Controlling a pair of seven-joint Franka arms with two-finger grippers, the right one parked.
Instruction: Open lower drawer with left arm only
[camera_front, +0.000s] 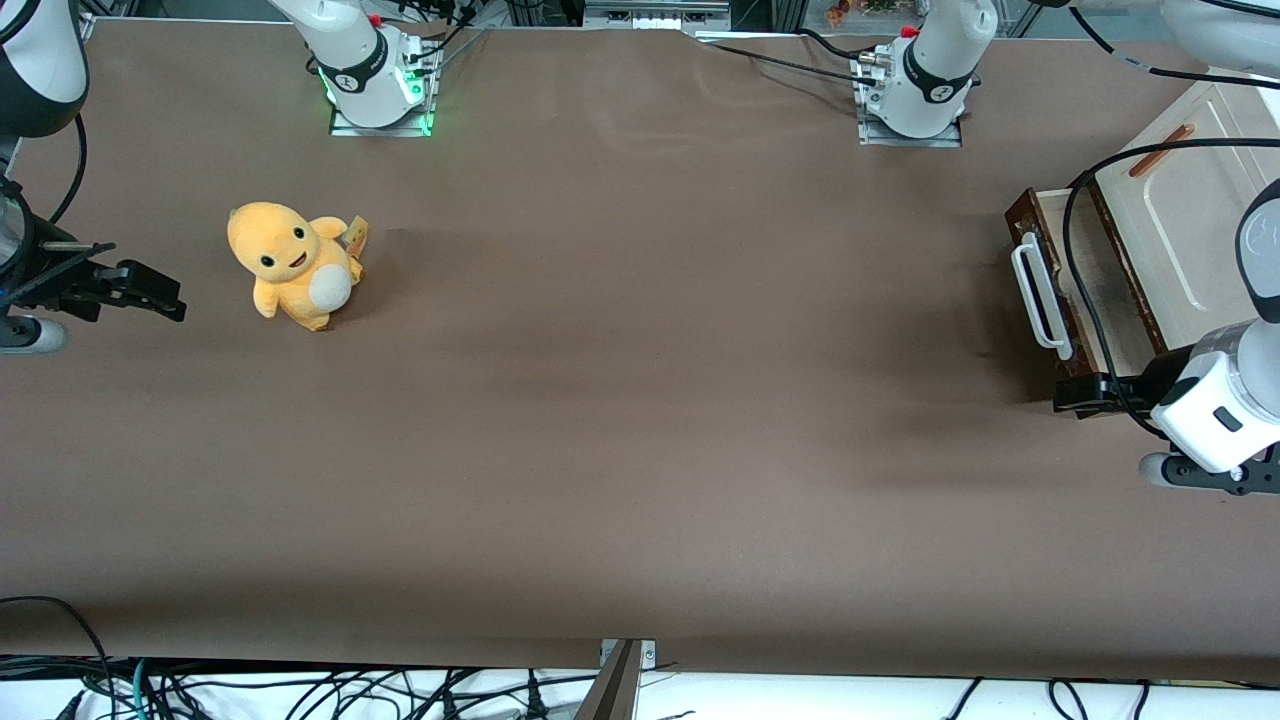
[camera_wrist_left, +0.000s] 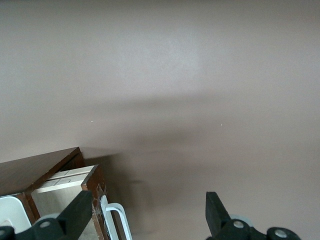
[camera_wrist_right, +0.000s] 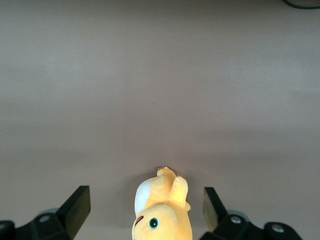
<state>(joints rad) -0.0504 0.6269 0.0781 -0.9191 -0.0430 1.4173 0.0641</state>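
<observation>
Gripper (camera_front: 1075, 393) spread beside lower drawer (camera_front: 1062, 290), plush toy (camera_front: 295, 263) afar

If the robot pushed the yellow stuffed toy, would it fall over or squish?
The yellow stuffed toy looks soft and plush, so it would probably squish instead of break. It lies on the table, so a push would hardly tip it. It is probably light and would slide on the table. The left arm's gripper, open, hangs by the lower drawer.

Glossy white left arm (camera_front: 1225, 405) with dark grey panels, looping black cable, seemingly matte black gripper (camera_wrist_left: 150, 215).
</observation>
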